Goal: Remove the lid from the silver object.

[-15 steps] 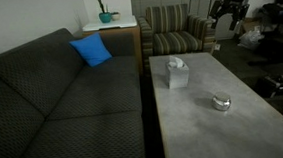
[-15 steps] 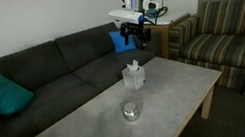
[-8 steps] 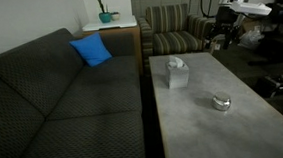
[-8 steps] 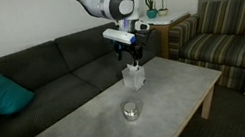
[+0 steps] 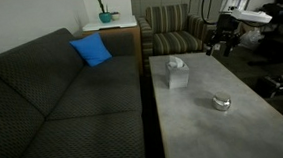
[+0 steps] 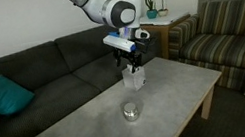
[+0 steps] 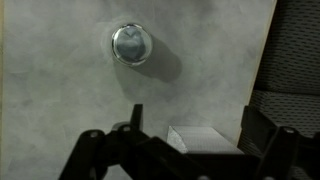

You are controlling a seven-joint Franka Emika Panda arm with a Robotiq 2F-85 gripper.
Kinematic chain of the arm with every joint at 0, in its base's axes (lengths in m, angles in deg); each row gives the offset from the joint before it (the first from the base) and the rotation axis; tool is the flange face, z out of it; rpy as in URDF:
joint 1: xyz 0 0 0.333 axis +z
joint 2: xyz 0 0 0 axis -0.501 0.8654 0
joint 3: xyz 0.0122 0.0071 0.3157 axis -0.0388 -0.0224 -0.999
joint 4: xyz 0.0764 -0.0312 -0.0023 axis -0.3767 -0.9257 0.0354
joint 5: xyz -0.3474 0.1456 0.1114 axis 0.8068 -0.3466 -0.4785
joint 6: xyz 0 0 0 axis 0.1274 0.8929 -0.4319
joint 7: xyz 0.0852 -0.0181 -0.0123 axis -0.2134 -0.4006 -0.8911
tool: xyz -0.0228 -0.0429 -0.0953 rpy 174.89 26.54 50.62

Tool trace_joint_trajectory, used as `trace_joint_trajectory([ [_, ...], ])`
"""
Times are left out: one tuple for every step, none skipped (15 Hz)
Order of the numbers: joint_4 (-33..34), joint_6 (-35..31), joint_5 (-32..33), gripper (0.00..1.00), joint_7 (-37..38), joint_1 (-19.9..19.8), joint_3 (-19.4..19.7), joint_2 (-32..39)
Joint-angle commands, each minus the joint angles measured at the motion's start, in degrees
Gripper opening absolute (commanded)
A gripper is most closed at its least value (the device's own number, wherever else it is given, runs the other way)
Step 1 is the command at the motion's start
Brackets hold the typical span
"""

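The claw point(image 6: 133, 63) hangs released, empty, high above the table, to the side of the tissue box point(image 6: 135, 77); the lid point(image 7: 131, 43), seated on the silver object point(image 6: 130, 109), lies lower, beyond its fingertips.

On the grey table point(image 5: 201, 140) the silver object point(image 5: 220, 103) sits nearer than the tissue box point(image 5: 175, 75); the gripper point(image 5: 219, 45) hangs far right, above.

We reach our arm point(image 6: 120, 8) out and down, and our gripper point(image 6: 132, 63) hangs with jaws spread wide (pointing downward).

Dim, soft indoor light; slight blur
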Motion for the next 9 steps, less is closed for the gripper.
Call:
trace_joint_trajectory([
  [0.48,-0.28,0.47,1.00,2.43,1.13,0.92,1.05],
  [-0.07,-2.11,0.53,1.00,4.94,1.98,1.63,1.63],
  [-0.80,-3.06,0.38,1.00,6.87,2.46,1.93,1.98],
  [-1.58,-4.00,0.19,1.00,8.59,2.96,2.13,2.42],
  [-2.37,-5.26,0.10,1.00,9.96,3.45,2.27,2.78],
  [-3.37,-6.91,-0.08,1.00,11.05,3.86,2.28,3.21],
  [-3.96,-8.11,-0.07,1.00,12.44,4.36,2.49,3.68],
  [-4.36,-9.26,-0.27,1.00,13.48,4.49,2.45,4.36],
  [-3.98,-9.61,-0.41,1.00,14.70,4.49,2.54,5.40],
])
